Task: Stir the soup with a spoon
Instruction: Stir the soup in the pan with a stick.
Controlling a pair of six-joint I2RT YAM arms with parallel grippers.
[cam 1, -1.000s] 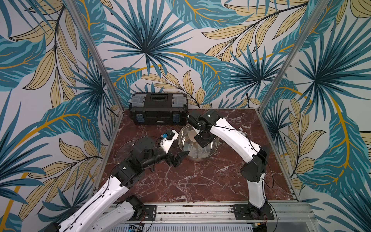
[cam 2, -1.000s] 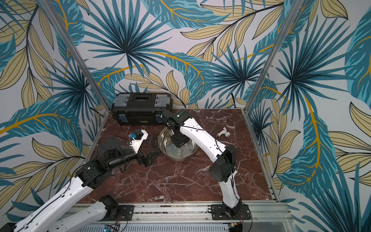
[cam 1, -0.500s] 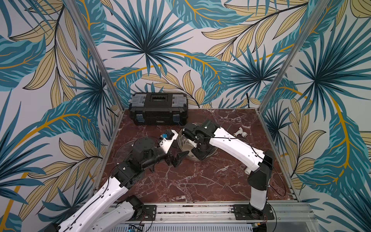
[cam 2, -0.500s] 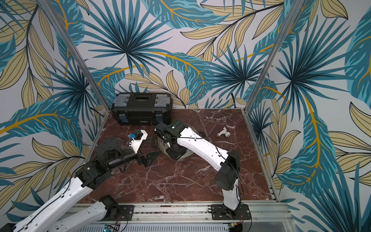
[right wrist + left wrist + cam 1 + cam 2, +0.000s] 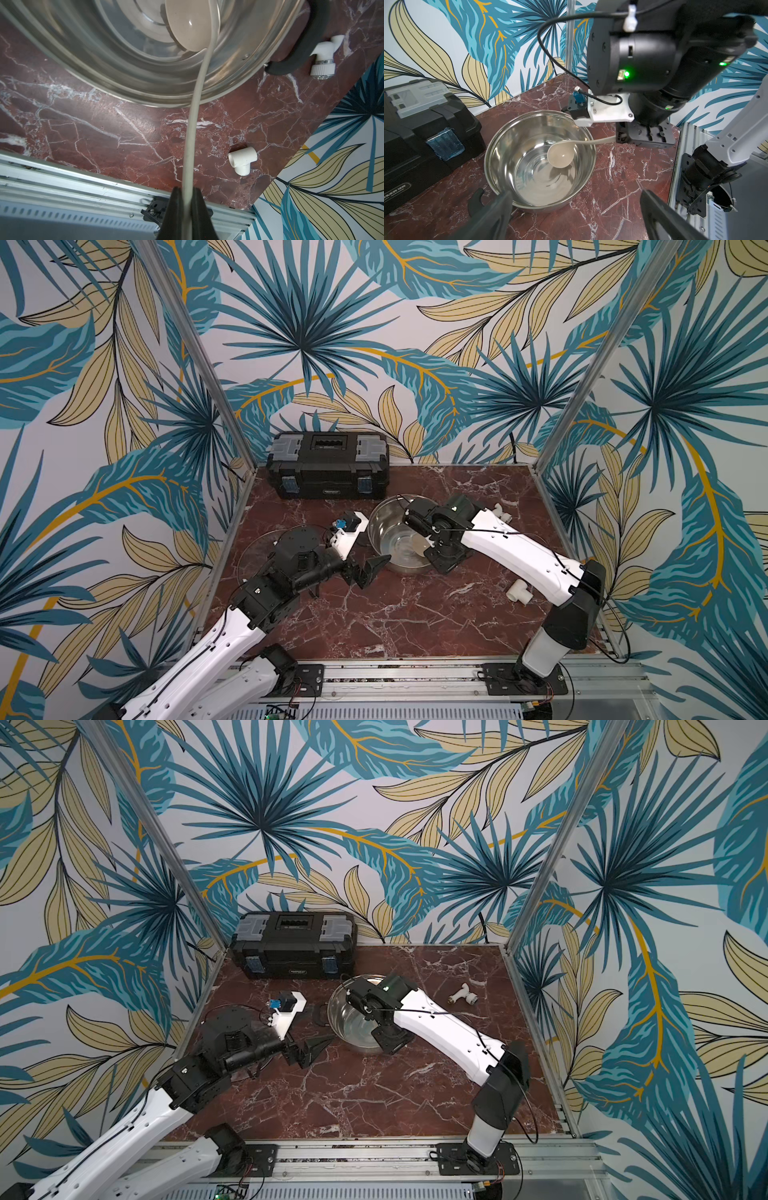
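Note:
The round steel pot (image 5: 380, 531) (image 5: 345, 1017) stands mid-table in both top views. Where the soup is meant, its shiny inside (image 5: 537, 178) shows no liquid. The cream spoon has its round bowl (image 5: 560, 156) (image 5: 191, 25) low inside the pot, near the wall on the right arm's side. Its slim handle (image 5: 195, 116) crosses the rim. My right gripper (image 5: 185, 190) (image 5: 623, 138) is shut on the handle's end, just outside the pot's front right (image 5: 446, 562). My left gripper (image 5: 575, 195) (image 5: 370, 568) stands open and empty at the pot's front left, close to a black pot handle (image 5: 475, 199).
A black toolbox (image 5: 328, 464) sits at the back left. A clear glass lid (image 5: 253, 543) lies under my left arm. Small white pipe fittings lie right of the pot: one (image 5: 518, 591) near the right arm, another (image 5: 461, 994) farther back. The metal rail (image 5: 62, 187) borders the front edge.
My right arm swept the spoon round inside the pot, first toward the front left, then back to the right. The left arm has not moved.

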